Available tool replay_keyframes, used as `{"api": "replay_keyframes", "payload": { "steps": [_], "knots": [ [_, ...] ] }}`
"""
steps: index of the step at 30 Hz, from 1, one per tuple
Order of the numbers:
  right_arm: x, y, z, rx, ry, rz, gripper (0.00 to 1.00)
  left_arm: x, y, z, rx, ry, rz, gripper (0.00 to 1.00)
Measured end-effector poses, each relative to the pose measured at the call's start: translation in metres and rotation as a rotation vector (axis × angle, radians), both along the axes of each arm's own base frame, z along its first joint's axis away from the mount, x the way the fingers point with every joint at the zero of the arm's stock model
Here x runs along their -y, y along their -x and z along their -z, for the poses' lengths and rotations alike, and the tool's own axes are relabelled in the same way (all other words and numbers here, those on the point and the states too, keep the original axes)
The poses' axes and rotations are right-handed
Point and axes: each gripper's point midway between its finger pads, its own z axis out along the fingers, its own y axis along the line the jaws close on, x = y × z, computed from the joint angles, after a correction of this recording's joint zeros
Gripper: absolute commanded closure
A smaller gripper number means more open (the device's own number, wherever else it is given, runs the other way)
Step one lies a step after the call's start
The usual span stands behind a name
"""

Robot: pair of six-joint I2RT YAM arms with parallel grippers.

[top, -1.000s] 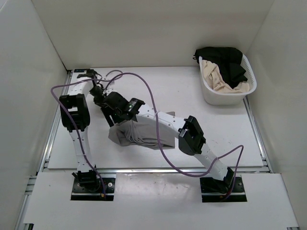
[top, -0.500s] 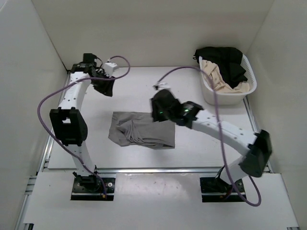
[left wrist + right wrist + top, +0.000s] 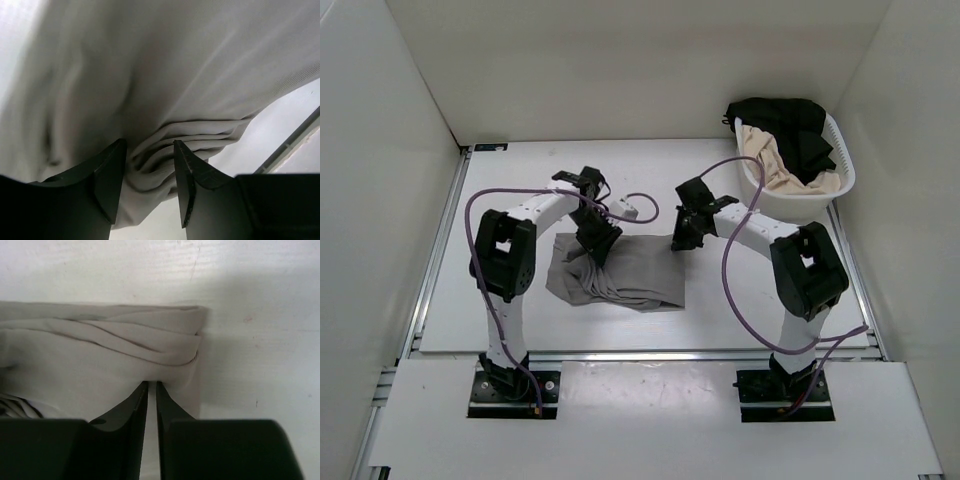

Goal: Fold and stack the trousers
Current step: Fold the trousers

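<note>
The grey trousers [image 3: 632, 276] lie folded flat in the middle of the white table. My left gripper [image 3: 596, 246] is down on their upper left part. In the left wrist view its jaws [image 3: 149, 146] are closing on a bunch of pleated trouser cloth [image 3: 175, 75]. My right gripper [image 3: 684, 238] is at the trousers' upper right corner. In the right wrist view its jaws [image 3: 152, 383] stand almost together, their tips just over the layered cloth [image 3: 100, 350].
A white laundry basket [image 3: 782, 206] stands at the back right, holding black clothes [image 3: 790, 122] and a beige garment [image 3: 768, 160]. Purple cables loop from both arms over the table. White walls close in the left, back and right sides.
The left arm has swung from the back left corner down onto the trousers. The right gripper has shifted to their upper right corner and closed. The trousers lie where they were.
</note>
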Motion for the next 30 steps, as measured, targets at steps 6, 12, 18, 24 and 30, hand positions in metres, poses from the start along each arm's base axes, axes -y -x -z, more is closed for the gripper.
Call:
{"api": "replay_keyframes", "payload": {
  "steps": [6,12,18,24,30],
  "knots": [
    [-0.006,-0.006,0.001,-0.017,-0.067,0.017,0.85,-0.014,0.036,0.020,-0.039,-0.084,0.020,0.62],
    [-0.010,-0.005,0.008,-0.041,-0.084,0.026,0.88,-0.031,0.054,-0.007,0.056,-0.089,0.044,0.73],
    [-0.011,-0.006,0.010,-0.048,-0.089,0.041,0.89,-0.038,0.064,-0.046,0.215,-0.035,0.105,0.69],
    [-0.009,-0.002,0.021,-0.076,-0.077,0.054,0.89,-0.067,0.137,-0.006,0.054,-0.076,0.199,0.70],
    [-0.007,-0.001,0.024,-0.082,-0.069,0.059,0.89,-0.085,0.179,0.003,-0.081,-0.111,0.231,0.55]
  ]
}}
